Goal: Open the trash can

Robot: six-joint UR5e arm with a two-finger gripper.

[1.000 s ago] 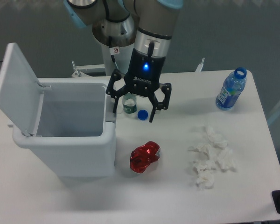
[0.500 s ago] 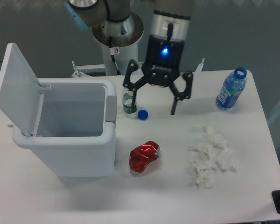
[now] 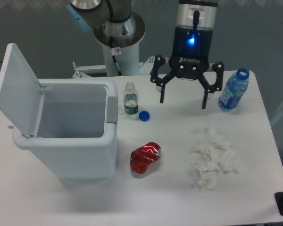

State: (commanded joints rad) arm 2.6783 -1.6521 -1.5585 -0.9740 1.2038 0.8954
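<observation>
**Gripper hangs wide open above the table, trash can lid raised**

The robot's gripper point(image 3: 183, 100) points down at a slant over the rear of the white table point(image 3: 170, 197), its two black fingers point(image 3: 162, 92) spread far apart with nothing between them. A blue light glows on the wrist above. The gripper hangs between a small clear bottle point(image 3: 130, 99), uncapped with its blue cap point(image 3: 144, 115) lying just beside it, and a blue-tinted water bottle point(image 3: 233, 90) standing near the table's right rear corner.

The white trash can point(image 3: 70, 150) sits on the left side of the table, well apart from the gripper, its flat lid point(image 3: 16, 89) swung up on the left edge and the inside visible. A crushed red can point(image 3: 144, 159) lies just right of the bin. Crumpled white tissues point(image 3: 212, 157) are strewn to the right. Behind the table rises the arm's pale pedestal point(image 3: 120, 42) against a dark grey wall.
</observation>
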